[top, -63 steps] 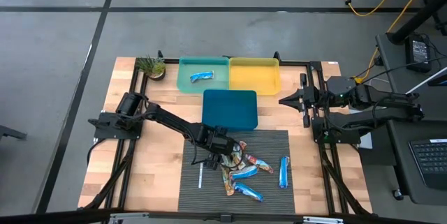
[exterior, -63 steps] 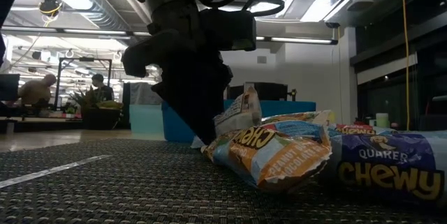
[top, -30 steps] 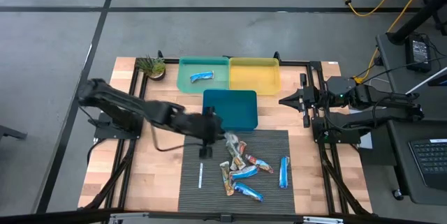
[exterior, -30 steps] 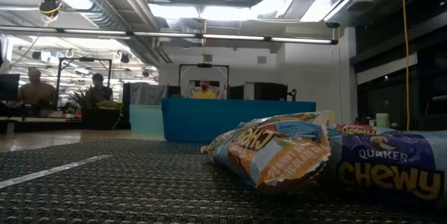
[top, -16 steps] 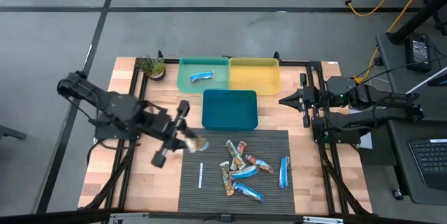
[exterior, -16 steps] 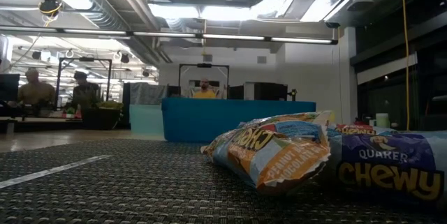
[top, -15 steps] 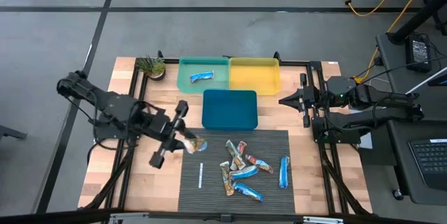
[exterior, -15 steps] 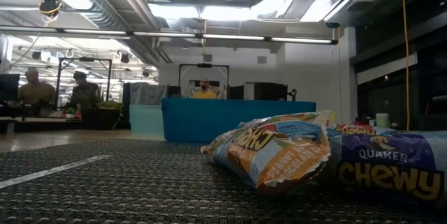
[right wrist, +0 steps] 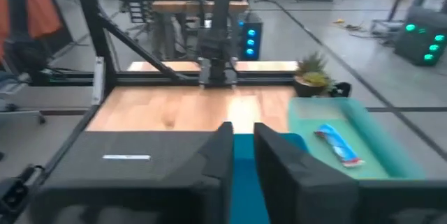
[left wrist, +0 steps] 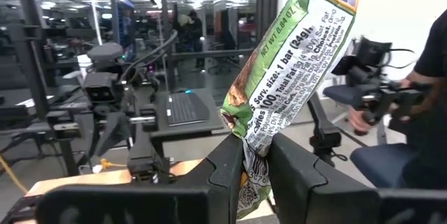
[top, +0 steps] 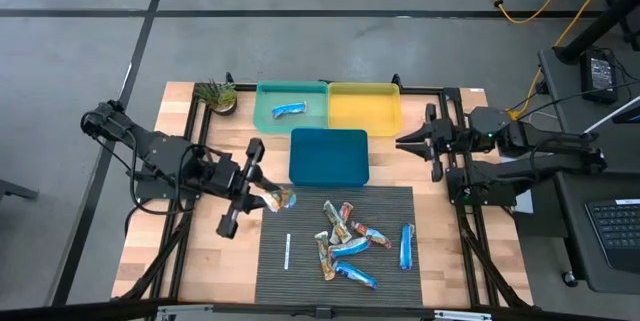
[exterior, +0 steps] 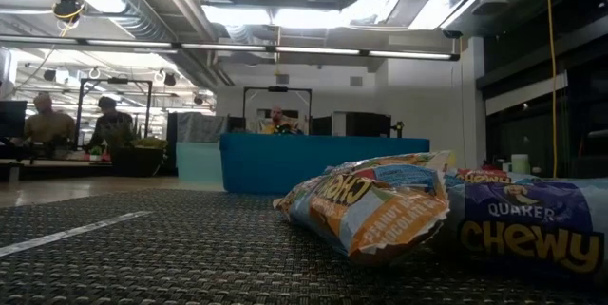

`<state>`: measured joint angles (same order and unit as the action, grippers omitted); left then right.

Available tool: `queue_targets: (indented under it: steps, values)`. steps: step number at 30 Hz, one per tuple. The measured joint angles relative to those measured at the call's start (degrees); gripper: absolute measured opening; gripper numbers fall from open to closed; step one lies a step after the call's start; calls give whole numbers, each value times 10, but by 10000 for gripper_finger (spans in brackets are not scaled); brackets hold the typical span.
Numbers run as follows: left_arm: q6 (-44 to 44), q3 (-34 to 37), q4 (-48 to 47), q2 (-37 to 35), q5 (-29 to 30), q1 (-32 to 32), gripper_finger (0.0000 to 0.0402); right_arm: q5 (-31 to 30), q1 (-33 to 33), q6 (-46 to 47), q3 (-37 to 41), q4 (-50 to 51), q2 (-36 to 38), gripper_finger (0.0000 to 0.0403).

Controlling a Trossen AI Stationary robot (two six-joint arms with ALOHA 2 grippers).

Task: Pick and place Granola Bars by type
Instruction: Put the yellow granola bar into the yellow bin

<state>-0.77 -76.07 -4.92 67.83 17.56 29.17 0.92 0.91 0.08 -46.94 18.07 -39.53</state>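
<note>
Left gripper (top: 266, 197) fingers (left wrist: 234, 165) clamped on green-wrapped granola bar (left wrist: 293, 70), raised over bare wood left of dark mat (top: 300, 279). Left wrist view shows bar's printed label; high view only small multicoloured tip (top: 281, 199). Right gripper (top: 402, 143) starting to move and open at bench's right edge (top: 478, 101), fingers (right wrist: 218, 155) a narrow gap apart, nothing between. Remaining bars (top: 345, 244) clustered on mat; one blue bar (top: 288, 110) in green tray (top: 268, 116). Yellow tray (top: 365, 111), teal tray (top: 329, 156), potted plant (top: 217, 95) nearby.
</note>
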Motion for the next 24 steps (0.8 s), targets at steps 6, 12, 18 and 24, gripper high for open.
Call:
queue_targets:
  steps: [6,12,18,24]
  values:
    - [7,0,-25,0,46,-1,56,51,0,40,0,-63,-43,180]
    - [44,0,-63,4,88,-26,56,98,0,56,-43,-104,-118,262]
    - [46,0,-67,20,88,-58,56,124,0,22,-151,-92,-205,288]
    - [46,1,-69,39,88,-89,56,134,0,-8,-241,-83,-267,287]
